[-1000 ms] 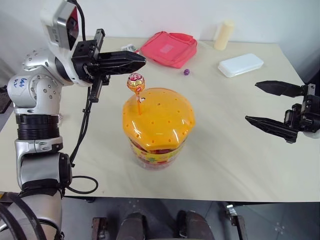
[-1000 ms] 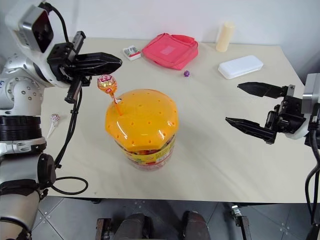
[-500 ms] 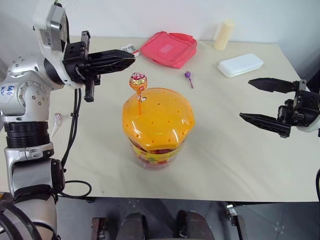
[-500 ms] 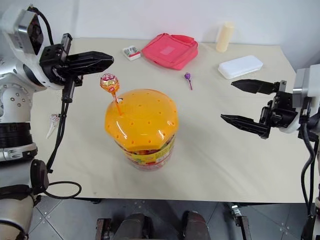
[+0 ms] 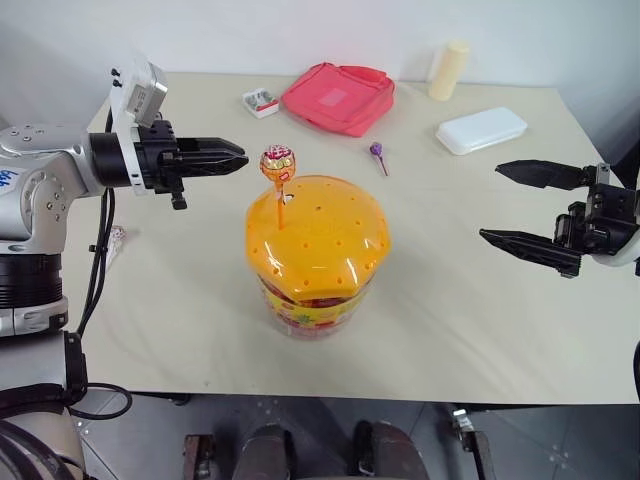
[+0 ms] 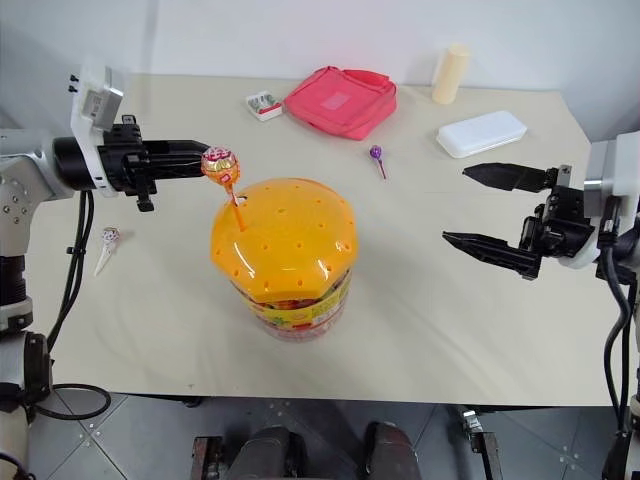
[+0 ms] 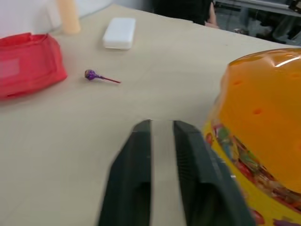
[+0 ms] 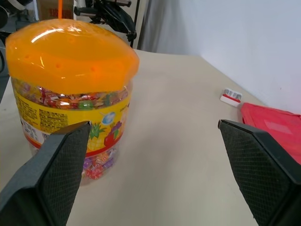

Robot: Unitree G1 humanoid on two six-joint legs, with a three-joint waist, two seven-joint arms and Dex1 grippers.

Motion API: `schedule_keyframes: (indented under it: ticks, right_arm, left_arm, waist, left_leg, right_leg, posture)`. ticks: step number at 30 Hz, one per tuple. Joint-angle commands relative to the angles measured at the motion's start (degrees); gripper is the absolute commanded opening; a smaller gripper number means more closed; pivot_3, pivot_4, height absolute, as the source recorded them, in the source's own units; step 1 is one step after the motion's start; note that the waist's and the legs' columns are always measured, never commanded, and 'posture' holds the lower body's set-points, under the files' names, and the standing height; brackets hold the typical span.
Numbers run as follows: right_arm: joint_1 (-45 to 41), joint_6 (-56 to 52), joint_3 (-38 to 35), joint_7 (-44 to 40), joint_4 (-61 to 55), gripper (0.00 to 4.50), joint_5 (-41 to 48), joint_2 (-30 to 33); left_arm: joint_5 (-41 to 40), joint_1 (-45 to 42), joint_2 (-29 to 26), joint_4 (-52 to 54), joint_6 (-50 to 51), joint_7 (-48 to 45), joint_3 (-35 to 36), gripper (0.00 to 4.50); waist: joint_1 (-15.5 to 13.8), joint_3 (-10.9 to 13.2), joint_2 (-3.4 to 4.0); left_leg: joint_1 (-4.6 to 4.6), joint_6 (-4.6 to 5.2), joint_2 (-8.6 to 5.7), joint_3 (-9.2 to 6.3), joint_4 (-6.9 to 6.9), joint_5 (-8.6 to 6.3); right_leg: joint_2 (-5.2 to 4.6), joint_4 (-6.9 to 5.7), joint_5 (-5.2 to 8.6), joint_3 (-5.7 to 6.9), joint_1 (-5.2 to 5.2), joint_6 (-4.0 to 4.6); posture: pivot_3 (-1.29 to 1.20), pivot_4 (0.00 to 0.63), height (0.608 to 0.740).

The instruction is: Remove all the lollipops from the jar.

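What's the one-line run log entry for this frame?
left gripper: slightly open, beside orange-gold lollipop | lollipop: stuck in jar lid | purple lollipop: on table | right gripper: open, empty

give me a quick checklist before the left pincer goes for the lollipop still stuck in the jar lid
1. Lollipop upright in the jar lid: ok.
2. Left pincer level with the candy head, just beside it and apart: ok.
3. Left pincer fingers parted with a narrow gap, nothing held: ok; wide enough for the candy head: cannot tell.
4. Right pincer open, away from the jar: ok.
5. Purple lollipop and pink lollipop already on the table: ok.
6. Jar steadied against tipping: not ok, nothing holds it.
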State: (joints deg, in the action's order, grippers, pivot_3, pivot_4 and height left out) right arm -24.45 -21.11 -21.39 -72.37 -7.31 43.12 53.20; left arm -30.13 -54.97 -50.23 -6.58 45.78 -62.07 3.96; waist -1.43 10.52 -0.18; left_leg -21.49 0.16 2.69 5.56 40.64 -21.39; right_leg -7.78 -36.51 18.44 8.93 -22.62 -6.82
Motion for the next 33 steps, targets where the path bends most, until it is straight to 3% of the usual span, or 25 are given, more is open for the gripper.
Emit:
schedule_keyframes:
  ticks: [1,9,22,29,33]
  right_arm:
    - [-1.6,1.4,-0.5,-0.8,0.4,4.50,-0.1,0.5]
    - [-3.8,2.1,0.8,-2.8,3.0,4.50,-1.0,0.8]
    - [-2.7,1.2,-1.3,-6.7,2.5,4.50,0.6,1.9]
    - [-1.4,1.2,-2.0,-5.4,1.3,4.50,0.2,1.6]
    - [-0.1,1.2,-2.6,-4.0,0.1,4.50,0.2,1.3]
  left_arm:
    - [-1.3,0.9,-1.3,3.3,0.6,0.3,2.6,2.06]
    - [-4.7,7.4,-2.8,9.2,0.2,-1.3,7.6,4.47]
    - [-17.1,12.4,-1.4,16.5,-3.3,-10.7,13.6,4.47]
    - [-20.6,11.4,1.1,17.7,-3.3,-12.8,10.2,4.47]
    - [-21.1,7.6,6.0,16.2,-4.0,-13.7,6.0,4.47]
  waist:
    - [0.1,0.0,0.00]
    - [-0.1,0.0,0.00]
    - [-0.1,0.0,0.00]
    - [0.0,0.0,0.00]
    - [-0.3,0.0,0.00]
  left_leg:
    - [0.00,0.00,0.00,0.00,0.00,0.00]
    - [0.00,0.00,0.02,0.01,-0.01,0.00]
    - [0.00,-0.01,0.03,0.01,-0.01,-0.01]
    - [0.01,-0.02,0.02,0.01,-0.01,-0.01]
    - [-0.02,-0.02,0.01,-0.02,0.04,-0.01]
  right_leg:
    - [0.00,0.00,0.00,0.00,0.00,0.00]
    - [0.00,0.00,0.00,-0.01,-0.01,0.00]
    - [-0.01,0.00,0.00,-0.02,-0.01,0.00]
    - [0.00,0.00,0.00,-0.02,0.00,0.00]
    - [-0.01,0.01,0.00,0.00,0.02,0.00]
  posture:
    - [0.00,0.150,0.740]
    - [0.00,0.150,0.740]
    - [0.00,0.150,0.740]
    - [0.00,0.150,0.740]
    - [0.00,0.150,0.740]
